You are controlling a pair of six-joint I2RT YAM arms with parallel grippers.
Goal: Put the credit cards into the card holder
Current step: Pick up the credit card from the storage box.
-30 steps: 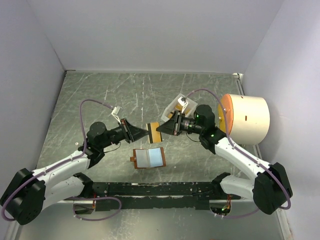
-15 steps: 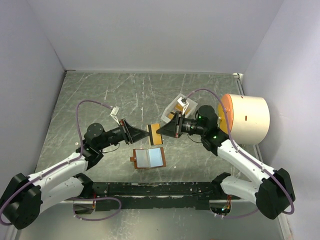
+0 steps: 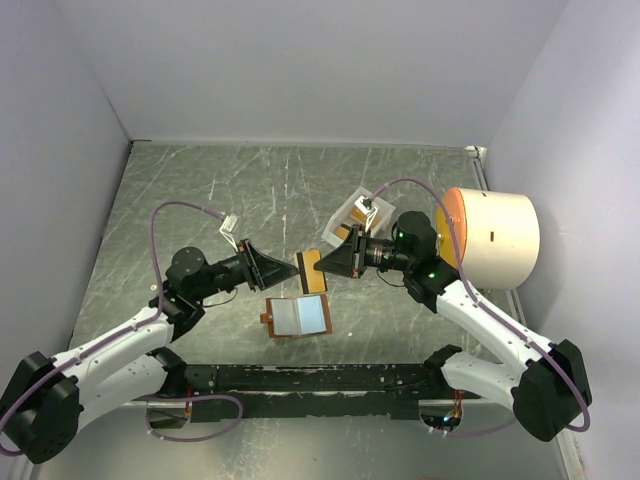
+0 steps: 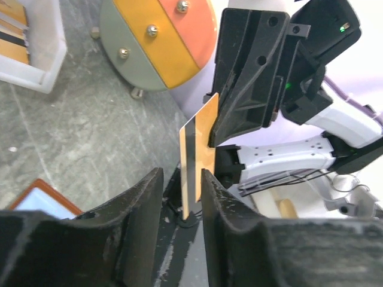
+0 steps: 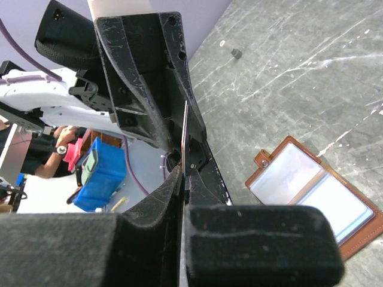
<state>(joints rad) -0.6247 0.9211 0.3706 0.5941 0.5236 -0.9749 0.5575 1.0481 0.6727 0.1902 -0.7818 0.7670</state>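
An orange credit card (image 3: 312, 270) with a dark stripe hangs above the table between my two grippers. My right gripper (image 3: 327, 264) is shut on its right edge; in the right wrist view the card (image 5: 185, 128) shows edge-on, pinched in my right gripper (image 5: 182, 174). My left gripper (image 3: 292, 268) is open: in the left wrist view the card (image 4: 199, 156) stands in the gap of my left gripper (image 4: 182, 177) with its jaws apart on either side. The brown card holder (image 3: 297, 316) lies open on the table just below. More credit cards (image 3: 351, 213) sit in a white tray (image 3: 366, 198).
A big cream cylinder (image 3: 497, 237) with an orange and grey end face (image 4: 157, 37) lies at the right, close behind my right arm. The white tray (image 4: 37, 64) stands near it. The card holder (image 5: 315, 192) lies flat with its tab to the left.
My left gripper's jaws have opened off the card and stayed at its left edge. My right gripper has closed on the card and keeps it in place.
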